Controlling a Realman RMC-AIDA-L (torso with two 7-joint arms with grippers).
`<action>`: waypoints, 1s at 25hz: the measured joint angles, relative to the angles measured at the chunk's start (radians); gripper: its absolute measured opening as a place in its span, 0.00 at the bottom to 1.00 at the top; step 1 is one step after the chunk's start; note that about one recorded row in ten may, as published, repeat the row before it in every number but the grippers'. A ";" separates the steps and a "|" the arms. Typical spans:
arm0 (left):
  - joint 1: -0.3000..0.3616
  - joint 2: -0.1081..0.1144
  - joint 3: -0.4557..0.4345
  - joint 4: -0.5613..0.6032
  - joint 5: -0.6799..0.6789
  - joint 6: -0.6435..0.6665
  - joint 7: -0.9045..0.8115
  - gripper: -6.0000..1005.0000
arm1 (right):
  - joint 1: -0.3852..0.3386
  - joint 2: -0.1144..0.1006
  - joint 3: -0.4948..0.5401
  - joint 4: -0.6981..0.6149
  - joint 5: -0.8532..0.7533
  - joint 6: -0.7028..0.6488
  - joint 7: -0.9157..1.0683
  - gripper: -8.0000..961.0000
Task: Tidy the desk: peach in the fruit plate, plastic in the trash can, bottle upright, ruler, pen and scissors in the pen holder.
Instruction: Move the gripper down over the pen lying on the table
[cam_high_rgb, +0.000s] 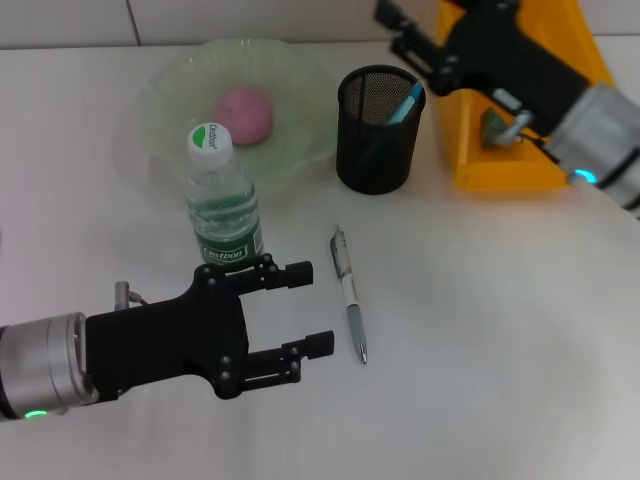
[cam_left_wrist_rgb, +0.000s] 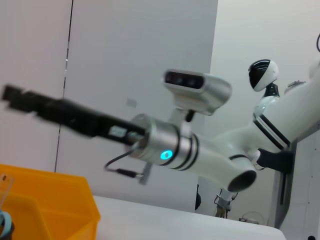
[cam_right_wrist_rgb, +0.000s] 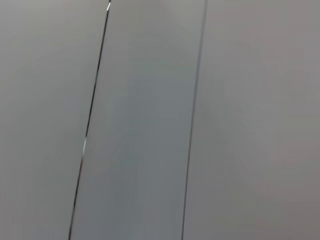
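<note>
One pen (cam_high_rgb: 350, 295) found lying flat on the tabletop, about midway between the far and near edges, tip toward the near edge, well apart from the black mesh pen holder (cam_high_rgb: 375, 130) set nearer the far edge. Noted something blue already standing in the holder. Saw the peach (cam_high_rgb: 245, 113) resting in the green fruit plate (cam_high_rgb: 300, 80) by the far edge, and the bottle (cam_high_rgb: 225, 215) upright just in front of the plate.

Found the left gripper (cam_high_rgb: 315, 307) well above the middle of the table, fingers spread wide and holding nothing, tips near the pen but not touching. Found the right gripper (cam_high_rgb: 395, 30) high by the far right corner, between the holder and the yellow bin (cam_high_rgb: 500, 165); could not tell its grip state.

Judged the pen light, stiff and slim, with a smooth barrel likely to roll or slip under a careless pinch. Thought it best taken across the barrel near the middle, so neither end would droop. Reckoned a firm, shallow grasp would serve, given how close it lay to the table surface.
</note>
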 joint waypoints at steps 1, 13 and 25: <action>0.000 0.001 -0.002 0.009 0.000 0.000 -0.006 0.70 | -0.036 -0.003 0.001 -0.035 0.005 -0.031 0.051 0.51; 0.002 0.002 -0.001 0.062 0.006 0.009 -0.011 0.70 | -0.451 -0.003 0.101 -0.919 -0.582 0.046 1.082 0.80; 0.001 0.003 0.005 0.070 0.028 0.009 -0.006 0.69 | -0.426 -0.004 0.134 -1.209 -1.096 -0.175 1.548 0.88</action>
